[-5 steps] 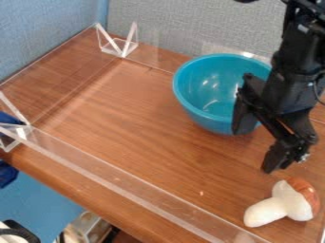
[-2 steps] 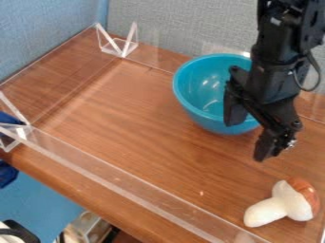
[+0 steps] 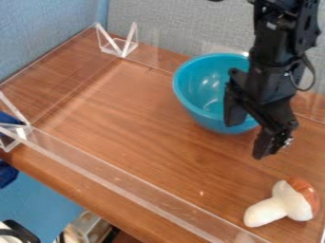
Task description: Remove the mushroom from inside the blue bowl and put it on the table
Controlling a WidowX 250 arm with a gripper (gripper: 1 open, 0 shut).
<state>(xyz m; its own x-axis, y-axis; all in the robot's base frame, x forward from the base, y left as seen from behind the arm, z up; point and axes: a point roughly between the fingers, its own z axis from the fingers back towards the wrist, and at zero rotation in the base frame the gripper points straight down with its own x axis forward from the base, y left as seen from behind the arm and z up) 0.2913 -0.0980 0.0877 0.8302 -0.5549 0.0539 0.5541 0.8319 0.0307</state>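
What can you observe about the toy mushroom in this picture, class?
The mushroom is a small toy with a thick cream-white stem and a rounded orange-brown cap. It lies on its side on the table, near the front right corner, cap toward the right edge. It lies outside the blue bowl, and nothing grips it.

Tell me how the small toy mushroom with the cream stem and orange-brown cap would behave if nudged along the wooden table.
The small toy mushroom lies on its side on the reddish-brown wooden table, so its rounded cap would probably let it roll or pivot rather than slide straight. It looks smooth and solid, likely stiff and light. It lies close to the table's front edge, so a push that way might send it against the clear barrier there.
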